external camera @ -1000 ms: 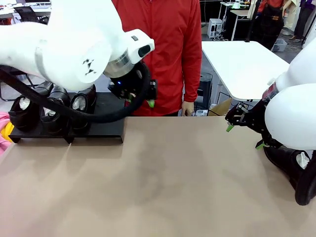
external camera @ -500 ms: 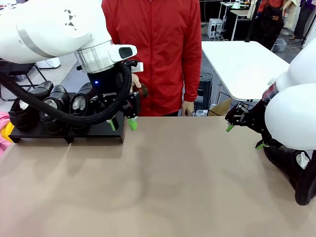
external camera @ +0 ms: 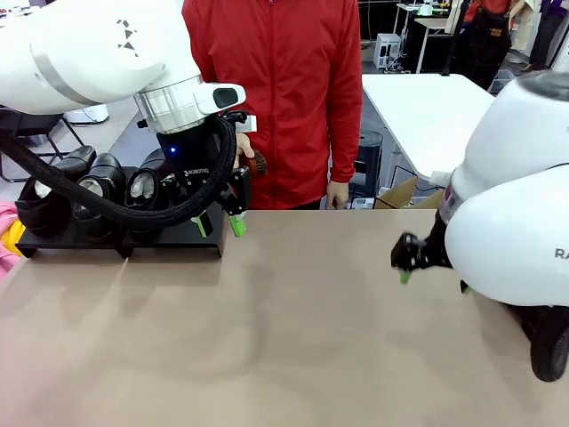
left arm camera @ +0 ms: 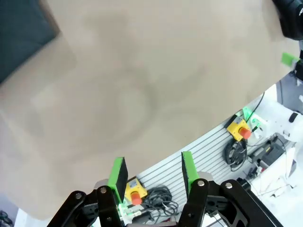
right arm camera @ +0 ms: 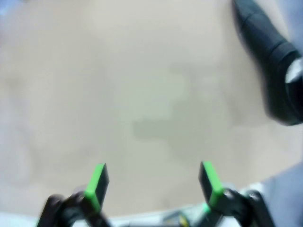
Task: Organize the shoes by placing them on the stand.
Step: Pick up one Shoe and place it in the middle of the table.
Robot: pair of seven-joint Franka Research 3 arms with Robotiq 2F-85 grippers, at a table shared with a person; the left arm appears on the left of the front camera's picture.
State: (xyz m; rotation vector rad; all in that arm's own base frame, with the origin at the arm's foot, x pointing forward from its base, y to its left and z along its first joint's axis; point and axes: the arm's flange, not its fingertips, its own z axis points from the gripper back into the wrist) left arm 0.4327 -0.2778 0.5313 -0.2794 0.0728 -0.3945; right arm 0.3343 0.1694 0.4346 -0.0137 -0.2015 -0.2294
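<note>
Across the tan table (external camera: 293, 338) our left gripper (external camera: 216, 224) and right gripper (right arm camera: 154, 182) gape empty, so we should square the right one over the loose shoe (right arm camera: 267, 71) before carrying it to the stand (external camera: 178, 238)

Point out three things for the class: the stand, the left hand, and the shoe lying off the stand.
stand (external camera: 191, 238), front view, bare right panel.
left hand (external camera: 220, 223), front view, midway between its green fingertips.
shoe (right arm camera: 267, 52), right wrist view, glossy black upper.
</note>
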